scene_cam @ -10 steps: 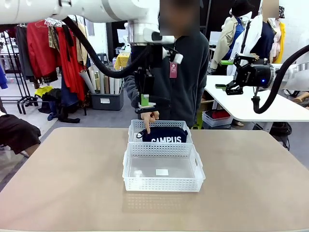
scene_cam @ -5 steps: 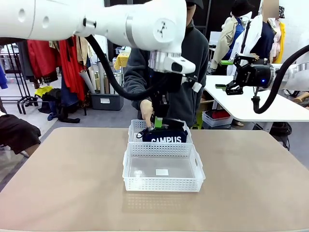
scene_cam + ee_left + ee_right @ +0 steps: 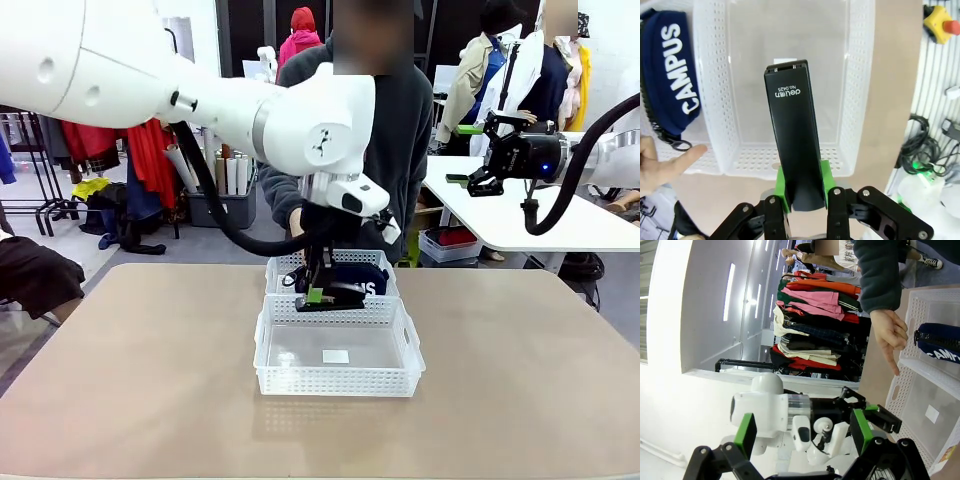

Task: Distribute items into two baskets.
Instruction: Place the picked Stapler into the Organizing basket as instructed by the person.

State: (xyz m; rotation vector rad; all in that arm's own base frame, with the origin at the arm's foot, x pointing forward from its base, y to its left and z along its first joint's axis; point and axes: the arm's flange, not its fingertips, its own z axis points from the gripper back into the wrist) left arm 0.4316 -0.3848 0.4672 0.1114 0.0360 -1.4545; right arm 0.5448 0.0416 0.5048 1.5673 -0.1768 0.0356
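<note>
My left gripper [image 3: 801,192] is clamped on the one black stapler [image 3: 795,135], held over the near basket [image 3: 338,352]. I count two baskets; the far basket [image 3: 283,268] holds the single CAMPUS pouch [image 3: 674,75], a person's hand [image 3: 890,337] pointing beside it. My right gripper [image 3: 800,432] hangs raised, fingers spread, well apart.

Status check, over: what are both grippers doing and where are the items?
Left gripper shut on stapler above near basket. Right gripper open, raised aside. Pouch in far basket. Person's hand pointing beside it.
</note>
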